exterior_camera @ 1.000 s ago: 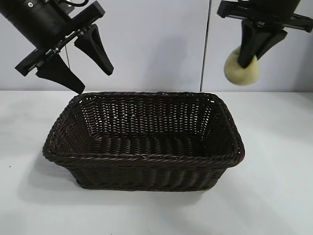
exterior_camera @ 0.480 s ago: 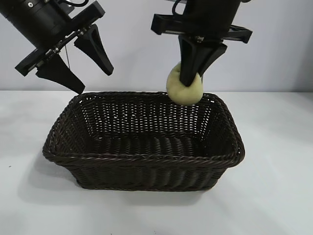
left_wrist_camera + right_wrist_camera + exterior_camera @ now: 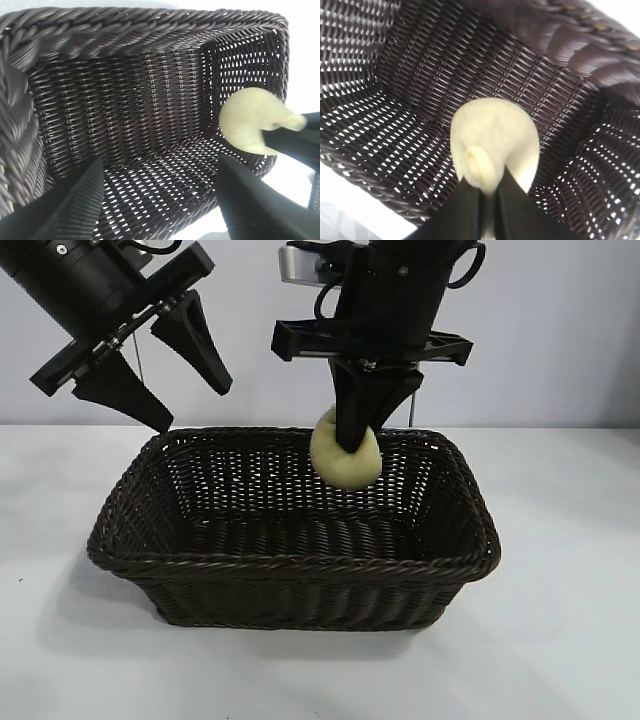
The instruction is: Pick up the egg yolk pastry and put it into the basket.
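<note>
The egg yolk pastry (image 3: pixel 345 465), a pale yellow rounded lump, hangs over the back middle of the dark brown wicker basket (image 3: pixel 300 562), about level with its rim. My right gripper (image 3: pixel 352 445) points straight down, its two fingers pinched on the pastry's top. In the right wrist view the pastry (image 3: pixel 495 135) bulges out from between the narrow fingers of the gripper (image 3: pixel 489 187), above the basket's woven floor (image 3: pixel 470 65). My left gripper (image 3: pixel 193 407) hangs open and empty above the basket's back left corner. The left wrist view shows the pastry (image 3: pixel 247 120) at the right.
The basket stands in the middle of a white table (image 3: pixel 560 640), with a pale wall behind. Nothing lies on the basket's floor (image 3: pixel 150 130). The left gripper's open fingers (image 3: pixel 75 200) frame the basket's inside.
The right arm has carried the pastry leftward from beyond the basket's right end and lowered it over the basket's back middle. The left arm has not moved.
</note>
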Available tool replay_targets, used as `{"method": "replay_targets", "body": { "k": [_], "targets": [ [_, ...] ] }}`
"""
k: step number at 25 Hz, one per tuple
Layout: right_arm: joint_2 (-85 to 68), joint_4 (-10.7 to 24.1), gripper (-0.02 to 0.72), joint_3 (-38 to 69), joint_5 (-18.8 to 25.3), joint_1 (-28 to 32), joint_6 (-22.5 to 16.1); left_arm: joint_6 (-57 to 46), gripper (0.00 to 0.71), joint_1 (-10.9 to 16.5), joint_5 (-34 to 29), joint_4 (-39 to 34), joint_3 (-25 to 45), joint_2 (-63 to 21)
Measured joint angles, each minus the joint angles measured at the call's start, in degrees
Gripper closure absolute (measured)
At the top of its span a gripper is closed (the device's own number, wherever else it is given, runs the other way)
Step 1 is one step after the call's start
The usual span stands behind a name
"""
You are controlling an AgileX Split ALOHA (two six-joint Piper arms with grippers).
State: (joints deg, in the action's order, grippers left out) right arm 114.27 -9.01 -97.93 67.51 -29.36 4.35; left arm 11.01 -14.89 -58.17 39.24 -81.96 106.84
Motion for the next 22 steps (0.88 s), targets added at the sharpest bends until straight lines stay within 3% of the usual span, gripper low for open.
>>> {"method": "replay_targets", "body": {
  "k": [4, 6, 12, 22],
  "targets": [
    [0.0, -0.3, 0.253, 0.0, 0.0, 0.0, -0.4, 0.0, 0.24, 0.0, 0.0, 0.0, 0.0, 0.0],
    [0.0, -0.3, 0.183, 0.0, 0.0, 0.0, -0.5, 0.0, 0.24, 0.0, 0.0, 0.0, 0.0, 0.0],
    [-1.9, -1.1, 0.146, 0.0, 0.6, 1.3, -0.7, 0.0, 0.24, 0.0, -0.1, 0.0, 0.0, 0.0],
    [-6.8, -1.9, 0.146, 0.0, 2.6, 9.9, 1.4, 0.0, 0.24, 0.0, -0.2, 0.0, 0.0, 0.0]
  ]
}}
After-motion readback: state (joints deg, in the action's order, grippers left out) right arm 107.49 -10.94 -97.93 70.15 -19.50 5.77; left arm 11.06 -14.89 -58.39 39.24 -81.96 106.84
